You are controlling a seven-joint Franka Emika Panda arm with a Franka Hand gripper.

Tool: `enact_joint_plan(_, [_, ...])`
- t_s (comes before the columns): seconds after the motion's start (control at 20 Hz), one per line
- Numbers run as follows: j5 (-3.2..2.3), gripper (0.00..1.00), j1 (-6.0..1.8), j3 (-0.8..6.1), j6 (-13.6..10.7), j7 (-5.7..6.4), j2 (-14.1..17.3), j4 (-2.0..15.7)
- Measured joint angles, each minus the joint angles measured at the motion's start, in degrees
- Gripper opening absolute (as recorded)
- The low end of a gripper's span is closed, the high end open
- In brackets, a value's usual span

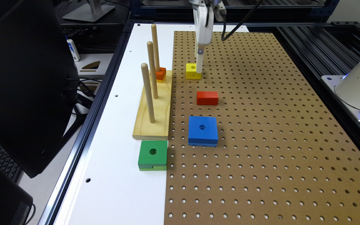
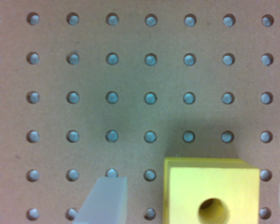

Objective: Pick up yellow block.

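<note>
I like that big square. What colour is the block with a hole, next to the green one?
Blue. The blue block shows best in the exterior view.

The yellow block (image 1: 193, 71) looks like painted wood with a smooth, slightly satin coat, as do the red block (image 1: 207, 97), blue block (image 1: 202, 130) and green block (image 1: 152, 154), while the peg base (image 1: 153, 112) and its 3 pegs (image 1: 147, 92) are pale bare wood with visible grain and a light sheen. The pegboard (image 1: 261, 125) is matt brown fibreboard, faintly rough, lying on a smooth glossy white bench (image 1: 117, 175). The claw (image 2: 191, 198) has translucent, milky plastic fingers (image 2: 107, 200) under a smooth white plastic body.
</note>
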Motion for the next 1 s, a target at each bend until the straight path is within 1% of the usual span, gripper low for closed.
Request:
enact_joint_plan(0.1, [0.00,1.00,0.00,0.46,0.00,0.12,0.00,0.09])
enact_joint_plan(0.3, [0.00,1.00,0.00,1.01,0.01,0.26,0.00,0.14])
enact_joint_plan(0.9, [0.00,1.00,0.00,1.12,0.02,0.28,0.00,0.18])
enact_joint_plan(1.0, [0.00,1.00,-0.01,1.12,0.31,0.28,0.56,0.15])
